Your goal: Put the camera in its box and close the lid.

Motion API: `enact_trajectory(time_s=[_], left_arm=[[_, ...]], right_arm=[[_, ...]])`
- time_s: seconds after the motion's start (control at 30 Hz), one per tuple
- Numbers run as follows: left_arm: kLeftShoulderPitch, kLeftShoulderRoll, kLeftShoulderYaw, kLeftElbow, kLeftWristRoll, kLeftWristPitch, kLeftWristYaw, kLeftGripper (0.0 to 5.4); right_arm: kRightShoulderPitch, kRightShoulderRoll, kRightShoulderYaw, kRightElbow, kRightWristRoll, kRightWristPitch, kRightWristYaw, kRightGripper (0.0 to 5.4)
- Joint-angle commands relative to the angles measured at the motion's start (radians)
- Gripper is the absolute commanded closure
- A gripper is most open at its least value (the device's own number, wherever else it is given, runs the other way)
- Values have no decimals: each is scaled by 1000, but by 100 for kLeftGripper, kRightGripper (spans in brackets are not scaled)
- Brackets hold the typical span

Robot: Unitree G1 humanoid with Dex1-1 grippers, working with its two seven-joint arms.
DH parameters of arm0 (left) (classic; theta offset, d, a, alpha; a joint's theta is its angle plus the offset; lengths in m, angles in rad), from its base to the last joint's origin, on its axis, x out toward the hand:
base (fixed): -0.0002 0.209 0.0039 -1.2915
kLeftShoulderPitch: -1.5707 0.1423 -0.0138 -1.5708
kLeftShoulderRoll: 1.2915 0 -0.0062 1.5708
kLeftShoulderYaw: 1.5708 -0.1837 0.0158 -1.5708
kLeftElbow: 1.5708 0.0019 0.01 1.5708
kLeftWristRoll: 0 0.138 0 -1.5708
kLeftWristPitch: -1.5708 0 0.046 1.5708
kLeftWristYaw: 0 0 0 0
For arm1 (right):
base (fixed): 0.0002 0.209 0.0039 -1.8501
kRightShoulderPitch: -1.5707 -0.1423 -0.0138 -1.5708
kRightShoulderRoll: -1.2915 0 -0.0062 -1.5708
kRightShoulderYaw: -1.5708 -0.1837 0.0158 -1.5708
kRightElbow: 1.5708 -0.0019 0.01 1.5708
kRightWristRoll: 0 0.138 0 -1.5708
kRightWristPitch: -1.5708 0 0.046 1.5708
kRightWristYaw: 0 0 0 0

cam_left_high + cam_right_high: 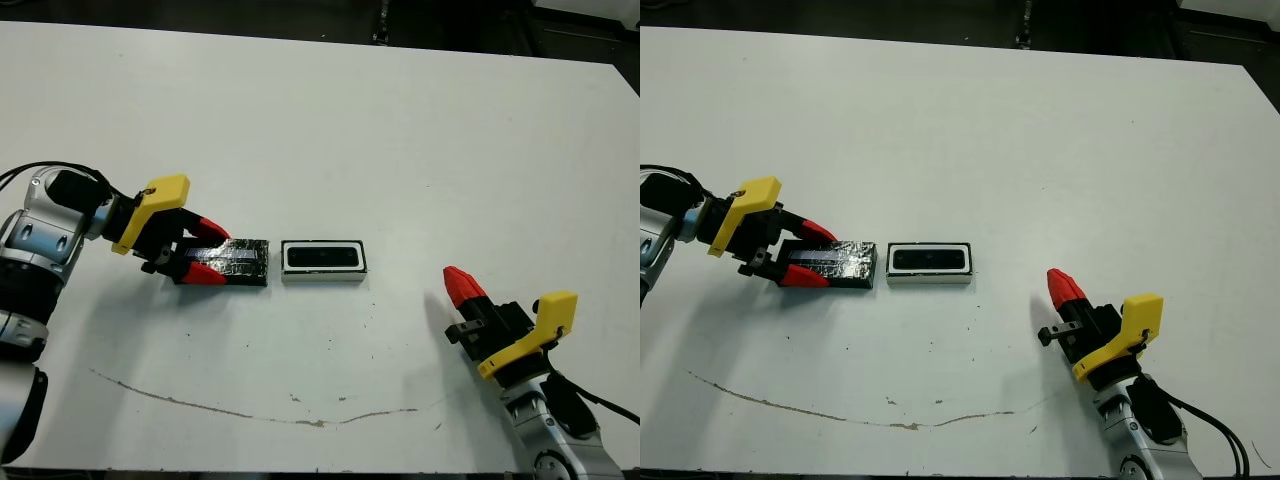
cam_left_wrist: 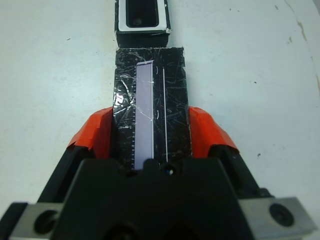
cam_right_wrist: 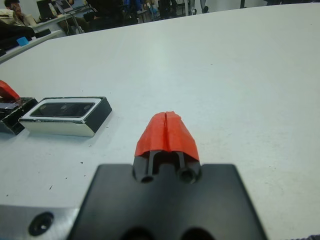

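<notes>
The lid [image 1: 238, 260], a black glittery slab with a pale stripe, lies flat on the white table just left of the box [image 1: 323, 276]. My left gripper [image 1: 220, 256] straddles the lid's left half, and its red fingers [image 2: 97, 132] press against both long sides. The white box holds the camera [image 1: 323, 258], a dark oblong lying flat inside it; the right wrist view shows the camera [image 3: 62, 108] level with the rim. My right gripper [image 1: 458, 283] rests near the front right, shut with nothing in it, well clear of the box.
A thin dark scuff line [image 1: 250, 412] runs along the table near the front edge. Beyond the far table edge, the right wrist view shows a person [image 3: 12, 15] and desks.
</notes>
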Motion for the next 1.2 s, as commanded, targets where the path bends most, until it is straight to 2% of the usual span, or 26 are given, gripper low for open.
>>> enact_trajectory(time_s=[0.03,0.13,0.23,0.5,0.87,1.2], left_arm=[[-4,6,-10,28,12,-3,-20,224],[-4,6,7,29,9,0,1,224],[17,-14,80,43,-45,10,64,224],[54,-48,171,-17,-144,158,154,224],[70,-127,174,-75,-225,188,128,224],[40,-179,116,-19,-196,189,104,224]], right_arm=[[5,-17,-2,-3,-5,10,-6,540],[2,-20,-1,1,-7,6,0,540],[1,-24,2,-3,-14,4,-1,540],[0,-26,4,4,-10,2,1,540],[3,-27,6,3,-13,-1,0,540],[9,-24,7,-4,-6,5,-4,540]])
